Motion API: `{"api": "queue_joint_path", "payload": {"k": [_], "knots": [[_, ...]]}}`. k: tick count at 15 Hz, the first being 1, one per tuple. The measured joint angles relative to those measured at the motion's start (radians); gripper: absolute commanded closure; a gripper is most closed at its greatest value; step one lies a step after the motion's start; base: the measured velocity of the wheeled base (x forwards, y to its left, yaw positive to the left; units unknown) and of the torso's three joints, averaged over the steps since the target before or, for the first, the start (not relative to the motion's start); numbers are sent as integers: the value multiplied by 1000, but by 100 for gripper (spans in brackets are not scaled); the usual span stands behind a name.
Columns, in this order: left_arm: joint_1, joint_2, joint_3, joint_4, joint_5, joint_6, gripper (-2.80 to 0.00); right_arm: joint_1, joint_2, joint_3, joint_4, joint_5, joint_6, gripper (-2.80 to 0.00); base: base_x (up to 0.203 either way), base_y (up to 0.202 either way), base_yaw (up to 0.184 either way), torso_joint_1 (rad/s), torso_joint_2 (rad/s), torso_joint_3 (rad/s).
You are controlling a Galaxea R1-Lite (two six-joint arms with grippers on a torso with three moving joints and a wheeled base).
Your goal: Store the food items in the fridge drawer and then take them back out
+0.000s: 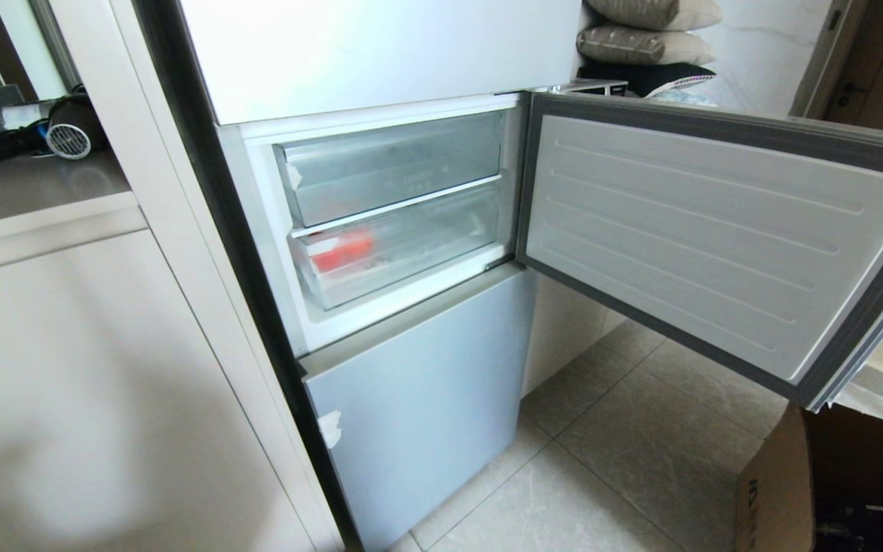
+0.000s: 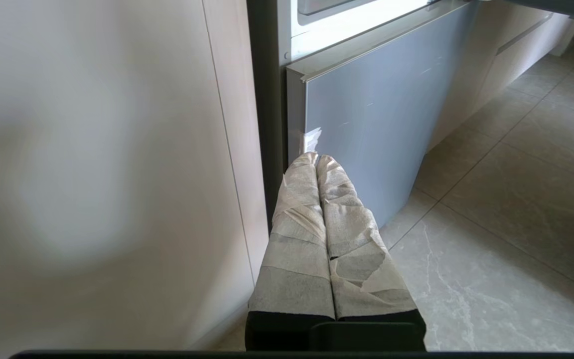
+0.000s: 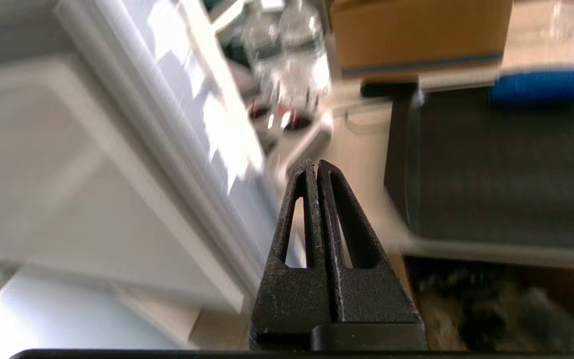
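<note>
At fridge, drawer (image 1: 403,257) shut, red item (image 1: 343,251) inside | right gripper (image 3: 315,164) clenched empty, left gripper (image 2: 316,158) too | I pull drawer next.

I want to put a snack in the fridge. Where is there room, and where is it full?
The upper bin looks empty. The fridge drawer below has a red food item at its left; its right part looks bare. Both are closed.

Daylit, even. Head view sharp, bowed at edges; soft shadow on cabinet panel (image 1: 66,399). Right wrist view motion-blurred, esp. fridge door (image 3: 92,164).
</note>
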Motion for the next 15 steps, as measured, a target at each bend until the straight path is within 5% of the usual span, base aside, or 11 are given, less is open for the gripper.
{"api": "queue_joint_path", "payload": {"k": [5, 15], "knots": [[0, 0, 0, 0, 0, 0, 0, -100, 326, -260, -49, 68, -48, 0, 0, 0, 0, 0, 0, 0], [0, 0, 0, 0, 0, 0, 0, -139, 576, -481, -140, 528, -29, 0, 0, 0, 0, 0, 0, 0]]}}
